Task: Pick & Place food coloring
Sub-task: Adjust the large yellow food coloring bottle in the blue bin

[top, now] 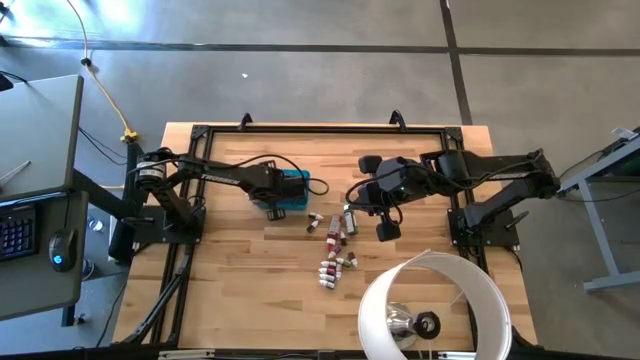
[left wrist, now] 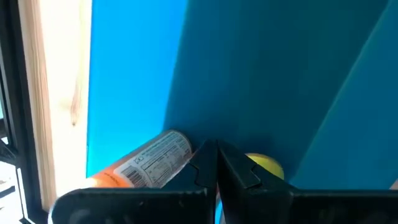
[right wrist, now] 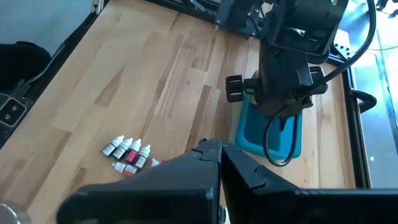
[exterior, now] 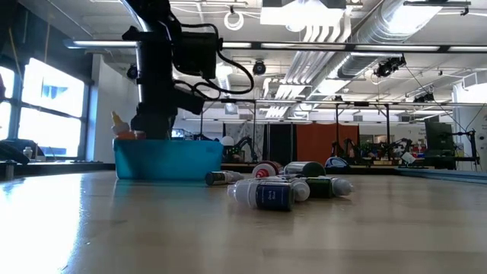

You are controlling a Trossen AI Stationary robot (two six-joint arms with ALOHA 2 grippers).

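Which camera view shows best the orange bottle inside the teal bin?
The left wrist view: the orange bottle leans on the bin's rim. The low view shows only tips above the rim. The high and right wrist views hide it.

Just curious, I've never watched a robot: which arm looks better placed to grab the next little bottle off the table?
Probably the right. Its tool hovers next to the loose bottles on the table, while the left tool is down inside the blue bin, fingers closed, beside an orange bottle.
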